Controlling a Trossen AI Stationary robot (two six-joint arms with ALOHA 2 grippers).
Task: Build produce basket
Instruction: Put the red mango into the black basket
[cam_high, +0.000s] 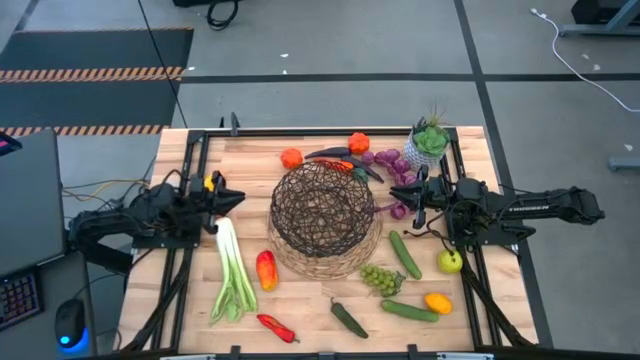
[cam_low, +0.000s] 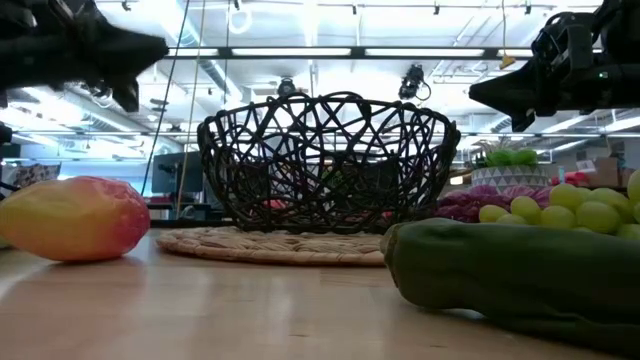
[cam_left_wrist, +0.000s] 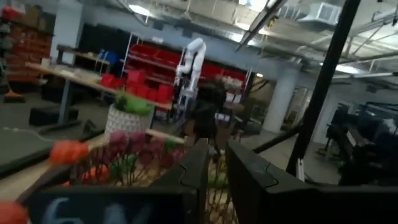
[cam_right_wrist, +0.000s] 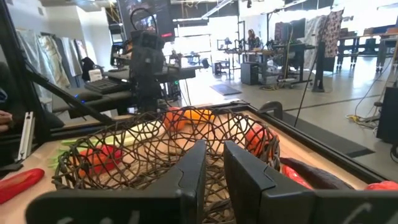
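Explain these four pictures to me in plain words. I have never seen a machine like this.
Two dark robot arms work at a wooden table. One picture looks straight down, one looks level across the tabletop, and two come from cameras on the arms' wrists. The left gripper and the right gripper hang either side of an empty wire basket, both nearly shut and holding nothing. Toy produce lies around it: a leek, green grapes, cucumbers, an apple. A potted plant stands in the far corner.
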